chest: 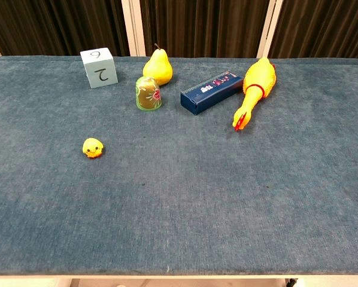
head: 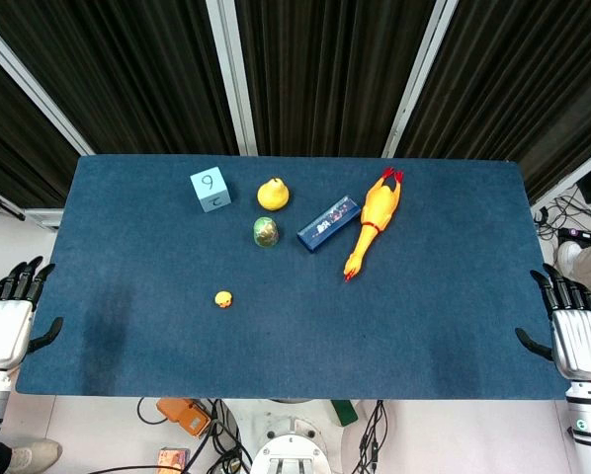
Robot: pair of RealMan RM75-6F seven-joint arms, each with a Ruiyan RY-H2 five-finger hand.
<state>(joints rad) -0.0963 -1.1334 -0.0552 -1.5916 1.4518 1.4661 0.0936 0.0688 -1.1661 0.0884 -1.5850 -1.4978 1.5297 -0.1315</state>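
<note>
Only the head view shows either hand [head: 9,316], seemingly empty.

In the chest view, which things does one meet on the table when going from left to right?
Small yellow chick toy → pale blue numbered cube → green egg-shaped figure → yellow pear → dark blue rectangular box → yellow rubber chicken.

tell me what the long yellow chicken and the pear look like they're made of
The rubber chicken looks like soft rubber or vinyl: smooth, slightly glossy yellow skin with red moulded beak and comb. The pear seems to be hard plastic or foam, going by its even yellow colour and dull sheen, though that is uncertain.
</note>
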